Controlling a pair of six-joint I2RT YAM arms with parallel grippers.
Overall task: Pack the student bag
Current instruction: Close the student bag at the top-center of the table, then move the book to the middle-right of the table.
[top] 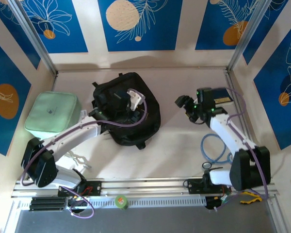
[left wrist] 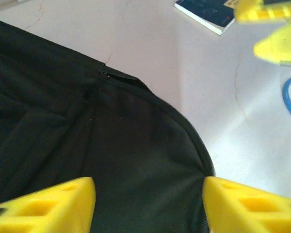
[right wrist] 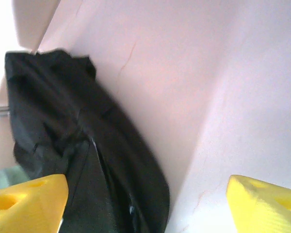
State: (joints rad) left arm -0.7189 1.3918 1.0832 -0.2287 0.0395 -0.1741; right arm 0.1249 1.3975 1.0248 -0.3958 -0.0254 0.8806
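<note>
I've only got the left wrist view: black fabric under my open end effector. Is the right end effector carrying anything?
Observer: No. The right end effector is open with nothing between its fingers, and it sits off to the right of the student bag.
Operator: Anything on the bag's other side?
Observer: Yes, a pale mint-green bag sits to its left.
Operator: Is the student bag standing up?
Observer: No, it lies flat near the middle of the table.
</note>
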